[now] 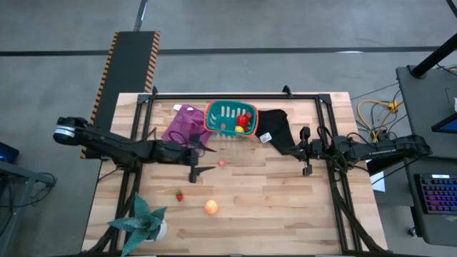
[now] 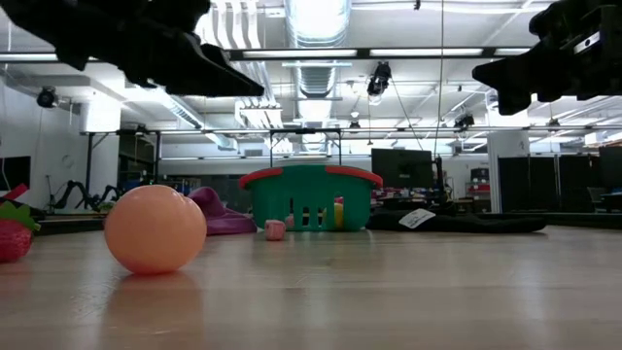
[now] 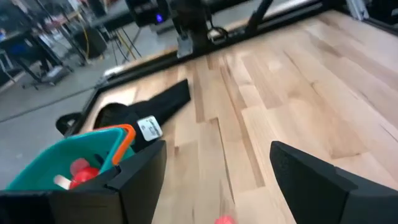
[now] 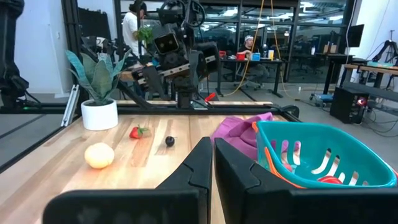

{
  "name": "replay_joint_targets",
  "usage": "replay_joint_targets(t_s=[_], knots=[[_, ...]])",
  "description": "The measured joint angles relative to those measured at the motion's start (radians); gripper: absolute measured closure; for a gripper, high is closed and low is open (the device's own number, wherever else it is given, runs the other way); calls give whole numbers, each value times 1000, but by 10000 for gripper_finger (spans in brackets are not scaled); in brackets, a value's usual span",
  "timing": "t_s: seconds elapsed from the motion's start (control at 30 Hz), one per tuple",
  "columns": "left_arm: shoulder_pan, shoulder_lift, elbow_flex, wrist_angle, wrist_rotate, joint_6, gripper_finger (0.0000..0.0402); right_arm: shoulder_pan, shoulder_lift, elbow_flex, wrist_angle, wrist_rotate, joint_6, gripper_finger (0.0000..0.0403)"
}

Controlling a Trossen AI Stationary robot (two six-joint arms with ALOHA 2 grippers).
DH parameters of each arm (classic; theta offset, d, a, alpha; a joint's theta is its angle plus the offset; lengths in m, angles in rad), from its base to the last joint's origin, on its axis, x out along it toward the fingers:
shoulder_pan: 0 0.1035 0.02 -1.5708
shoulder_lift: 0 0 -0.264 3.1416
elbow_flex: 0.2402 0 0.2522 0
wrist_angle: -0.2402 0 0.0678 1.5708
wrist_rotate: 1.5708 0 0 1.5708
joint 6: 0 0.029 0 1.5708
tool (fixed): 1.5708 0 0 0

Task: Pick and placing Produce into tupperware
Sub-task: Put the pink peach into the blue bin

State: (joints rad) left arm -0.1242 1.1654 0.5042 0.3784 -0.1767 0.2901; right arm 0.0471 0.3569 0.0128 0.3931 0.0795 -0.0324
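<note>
While the left gripper (image 1: pixel 202 153) is hovering w/ jaws spread wide and empty just beside the purple cloth (image 1: pixel 183 123), a small pink piece (image 1: pixel 222 163) is lying on the table (image 1: pixel 285 207) near its tips. Teal tupperware (image 1: pixel 227 117) is sitting btwn purple cloth and black cloth (image 1: pixel 275 127), holding red and yellow produce, prob. a pepper. Strawberry (image 1: pixel 179 195), dark piece (image 1: pixel 193 178) and orange-peach ball (image 1: pixel 211 207) are waiting in the open, apart from it. Right gripper (image 1: pixel 305 151) is idling over the black cloth, jaws closed, gripping nothing.
</note>
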Motion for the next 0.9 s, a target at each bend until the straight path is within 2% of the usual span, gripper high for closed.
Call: replay_joint_targets(t_s=[0.27, 0.9], knots=[[0, 142, 87, -89, -12, -72, 130, 0, 0, 0, 0, 0, 6, 394], [5, 362, 94, -42, -41, -130, 130, 0, 0, 0, -23, 0, 6, 394]])
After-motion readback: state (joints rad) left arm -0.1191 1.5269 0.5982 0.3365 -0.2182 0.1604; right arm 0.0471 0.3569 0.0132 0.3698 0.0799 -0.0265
